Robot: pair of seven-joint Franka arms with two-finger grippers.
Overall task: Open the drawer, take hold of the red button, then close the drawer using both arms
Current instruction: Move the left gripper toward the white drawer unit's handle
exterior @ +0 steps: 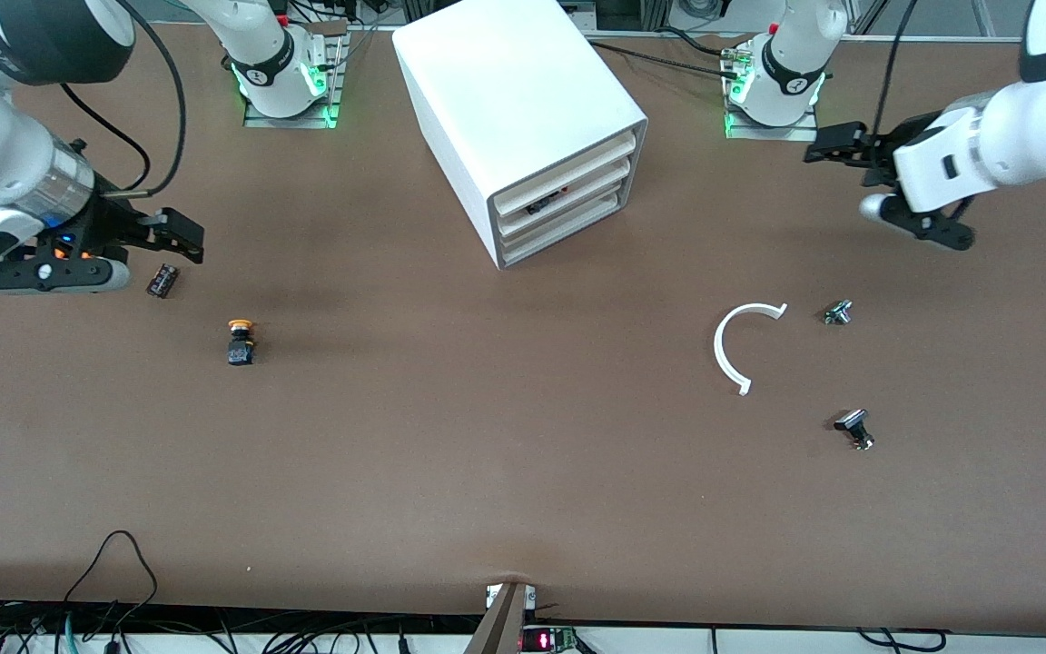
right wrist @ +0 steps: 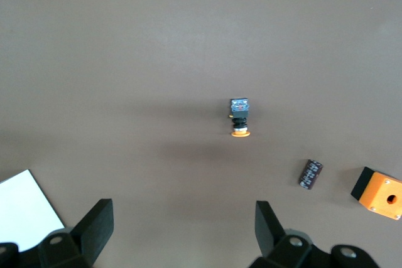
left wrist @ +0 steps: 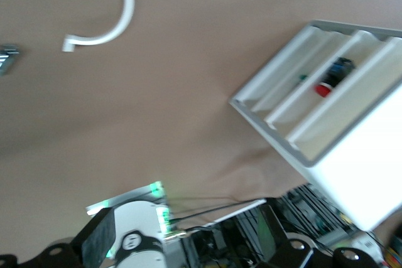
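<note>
The white cabinet (exterior: 505,91) stands at the table's middle, far from the front camera. The middle drawer (exterior: 577,193) sits about level with the two others. The red-capped button (exterior: 548,202) lies inside it; the left wrist view shows its red cap (left wrist: 323,89) in the middle drawer (left wrist: 301,108). My left gripper (exterior: 827,145) hangs open and empty in the air toward the left arm's end of the table, apart from the cabinet; it also shows in the left wrist view (left wrist: 185,236). My right gripper (exterior: 180,238) is open and empty over the right arm's end; it also shows in the right wrist view (right wrist: 185,230).
A yellow-capped button (exterior: 240,342) and a small black part (exterior: 162,280) lie near the right gripper. An orange box (right wrist: 380,194) shows in the right wrist view. A white curved strip (exterior: 739,350) and two small metal parts (exterior: 838,312) (exterior: 854,429) lie toward the left arm's end.
</note>
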